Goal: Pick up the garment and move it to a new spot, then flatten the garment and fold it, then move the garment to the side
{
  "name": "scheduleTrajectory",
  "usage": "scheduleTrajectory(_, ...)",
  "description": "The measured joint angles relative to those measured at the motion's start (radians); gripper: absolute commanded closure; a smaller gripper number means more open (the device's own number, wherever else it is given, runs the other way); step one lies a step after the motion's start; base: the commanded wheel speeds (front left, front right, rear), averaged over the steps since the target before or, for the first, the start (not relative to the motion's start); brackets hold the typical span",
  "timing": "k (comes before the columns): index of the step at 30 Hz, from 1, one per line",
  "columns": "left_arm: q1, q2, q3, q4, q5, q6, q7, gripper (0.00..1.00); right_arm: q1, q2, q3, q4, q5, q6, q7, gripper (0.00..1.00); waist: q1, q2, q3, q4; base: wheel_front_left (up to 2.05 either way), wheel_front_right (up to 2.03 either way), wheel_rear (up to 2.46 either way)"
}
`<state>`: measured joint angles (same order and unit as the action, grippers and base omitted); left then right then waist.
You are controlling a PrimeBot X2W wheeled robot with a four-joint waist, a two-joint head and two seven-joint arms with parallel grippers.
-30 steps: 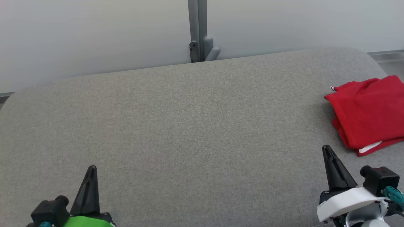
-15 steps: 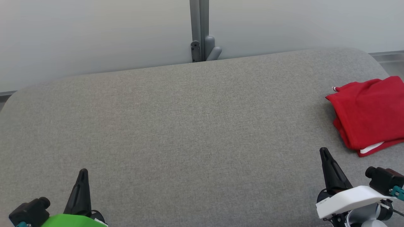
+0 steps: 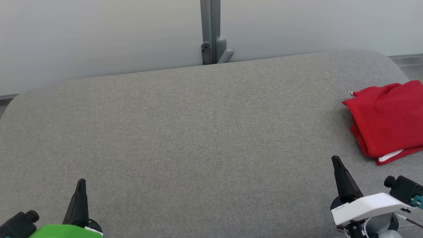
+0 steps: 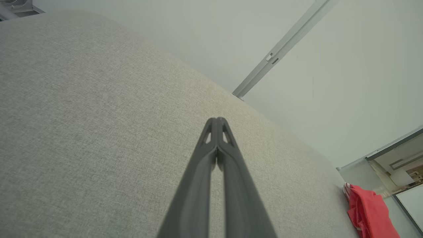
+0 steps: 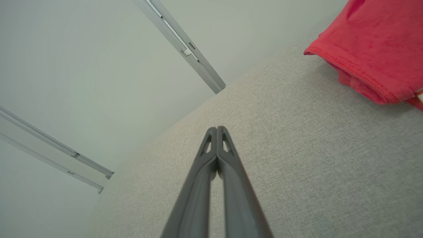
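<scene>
From where I stand, the left claw (image 3: 80, 182) is a pair of long matt-black fingers tapering to a narrow tip, each with a small triangular cut-out (image 4: 207, 138) just below the end. It is mounted on a bright green wrist cover (image 3: 62, 230) with a stubby black camera block (image 3: 18, 222) beside it. The right claw (image 3: 335, 160) has the same dark tapered fingers but a glossy white cover (image 3: 366, 205) with lettering too small to read, flanked by a black camera housing (image 3: 403, 189), a teal connector (image 3: 419, 201) and a thin dark cable (image 3: 411, 220).
</scene>
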<state>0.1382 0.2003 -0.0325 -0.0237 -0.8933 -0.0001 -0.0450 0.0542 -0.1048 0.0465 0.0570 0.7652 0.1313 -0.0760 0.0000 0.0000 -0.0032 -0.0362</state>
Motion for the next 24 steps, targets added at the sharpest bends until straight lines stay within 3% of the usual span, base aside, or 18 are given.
scheduleTrajectory(24, 0.0, -0.046, 0.098, 0.02, -0.264, -0.044, 0.079, 1.0, -0.019, 0.017, 0.012, 0.027, 0.295, -0.001, 0.031, 1.0, 0.0, 0.0, 0.002, 0.01, 0.0, 0.0, 0.0)
